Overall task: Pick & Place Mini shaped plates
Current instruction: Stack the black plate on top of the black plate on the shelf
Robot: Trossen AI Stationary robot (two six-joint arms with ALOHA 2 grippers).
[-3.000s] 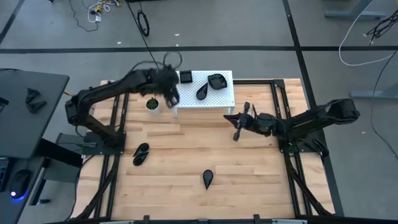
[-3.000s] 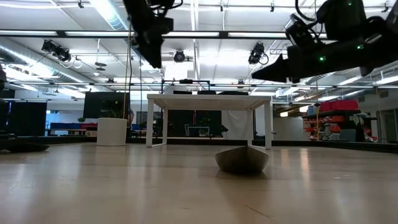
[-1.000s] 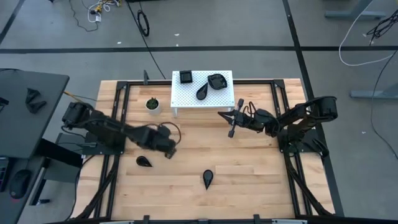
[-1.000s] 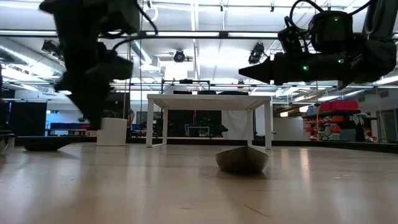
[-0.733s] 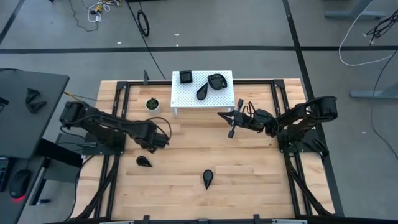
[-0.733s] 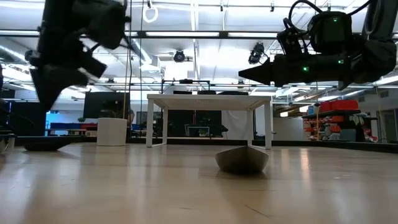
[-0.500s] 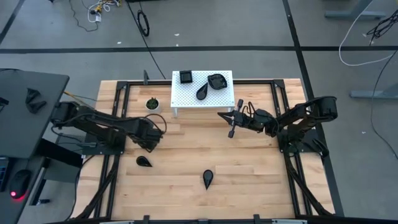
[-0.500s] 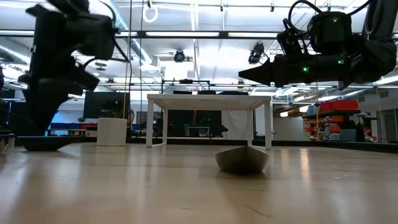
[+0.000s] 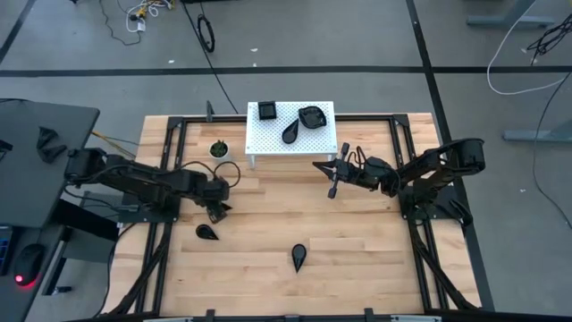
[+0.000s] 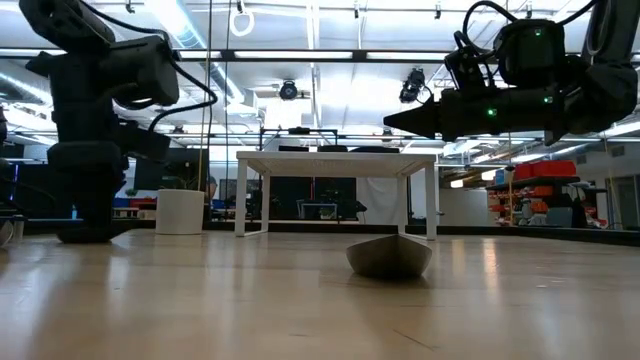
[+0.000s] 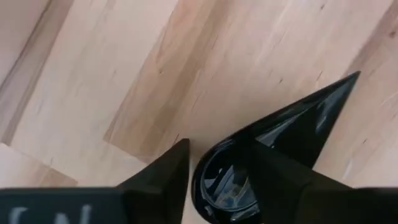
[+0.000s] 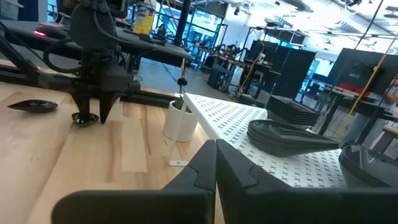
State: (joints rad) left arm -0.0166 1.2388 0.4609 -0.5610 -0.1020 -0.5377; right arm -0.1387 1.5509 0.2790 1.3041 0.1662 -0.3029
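On the table's (image 9: 357,233) nine o'clock side, my left gripper (image 9: 216,209) hangs low over the wood with its fingers (image 11: 163,174) spread apart and a black teardrop plate between and under them. Just past their tips, at about seven o'clock from the gripper, lies another black teardrop plate (image 9: 207,233) flat on the boards; in my left wrist view the plate under the gripper shows between and beyond the two fingers, its point aimed away, not touched by either as far as I can tell.

A third teardrop plate (image 9: 298,258) sits near the table's six o'clock edge, well apart from both my arms; in the low view it (image 10: 390,256) rests alone on the wood in the foreground.

At twelve o'clock stands the white stand (image 9: 292,132), bearing three more plates: a square one (image 9: 267,110) at its ten o'clock corner, a teardrop (image 9: 291,133) near the middle and a rounded one (image 9: 310,116) toward two o'clock. A small pot (image 9: 219,150) stands just beside the stand, on its nine o'clock side.

My right gripper (image 9: 332,178) waits in the air just off the stand's four o'clock corner, pointing toward nine o'clock, its fingers (image 12: 233,168) pressed together on nothing.
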